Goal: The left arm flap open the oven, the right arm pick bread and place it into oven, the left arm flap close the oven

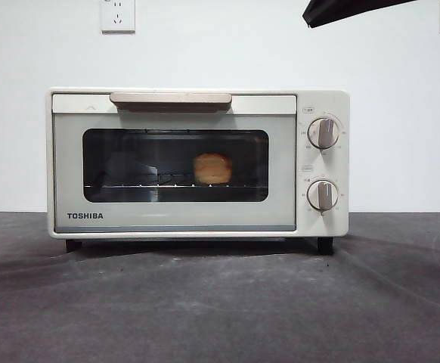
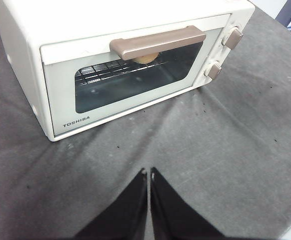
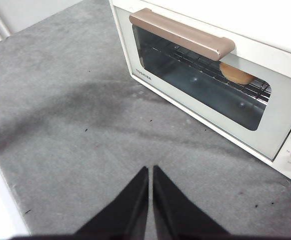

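Grey mat, oven (image 1: 197,162) shut — bread (image 1: 212,168) inside

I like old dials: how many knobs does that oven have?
2: the upper knob and the lower knob, stacked on the oven right of its glass door.

Left gripper (image 2: 149,172), two matte black jaws, flat-faced, tapering to pointed tips, right gripper (image 3: 150,170), same black wedge pair, plain smooth surfaces, black arm tip (image 1: 348,10), angular dark edge
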Motion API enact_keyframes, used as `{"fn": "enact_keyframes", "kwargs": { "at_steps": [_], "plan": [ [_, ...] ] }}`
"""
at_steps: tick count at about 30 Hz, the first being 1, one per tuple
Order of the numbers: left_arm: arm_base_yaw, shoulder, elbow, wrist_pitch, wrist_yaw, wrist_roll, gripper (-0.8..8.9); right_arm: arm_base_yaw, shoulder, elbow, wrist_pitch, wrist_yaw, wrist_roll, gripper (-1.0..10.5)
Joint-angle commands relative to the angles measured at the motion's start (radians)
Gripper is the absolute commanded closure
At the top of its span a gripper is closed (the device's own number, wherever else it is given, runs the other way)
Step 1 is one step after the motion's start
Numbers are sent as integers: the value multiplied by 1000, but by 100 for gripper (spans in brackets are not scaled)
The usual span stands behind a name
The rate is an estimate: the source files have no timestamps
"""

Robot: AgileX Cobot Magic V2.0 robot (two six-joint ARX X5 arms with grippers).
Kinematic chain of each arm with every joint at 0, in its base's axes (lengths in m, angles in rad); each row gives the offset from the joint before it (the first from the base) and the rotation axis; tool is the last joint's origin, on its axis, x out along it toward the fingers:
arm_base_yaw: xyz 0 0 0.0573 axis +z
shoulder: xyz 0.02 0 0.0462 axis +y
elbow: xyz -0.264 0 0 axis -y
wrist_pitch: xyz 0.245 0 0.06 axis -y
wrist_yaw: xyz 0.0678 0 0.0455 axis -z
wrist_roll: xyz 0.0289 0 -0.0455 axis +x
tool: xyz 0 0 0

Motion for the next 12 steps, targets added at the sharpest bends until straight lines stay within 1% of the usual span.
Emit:
{"fn": "enact_keyframes", "kwargs": {
  "at_steps": [1, 10, 11, 12],
  "plan": [
    [-2, 3, 21, 11, 0, 12, 798, 7, 8, 10, 14, 1, 2, 937],
    [-2, -9, 21, 13, 0, 13, 798, 7, 8, 10, 14, 1, 2, 937],
    [0, -21, 21, 20, -5, 29, 798, 7, 8, 10, 14, 1, 2, 937],
    [3, -34, 21, 27, -6, 66, 798, 7, 8, 10, 14, 1, 2, 937]
  ]
}}
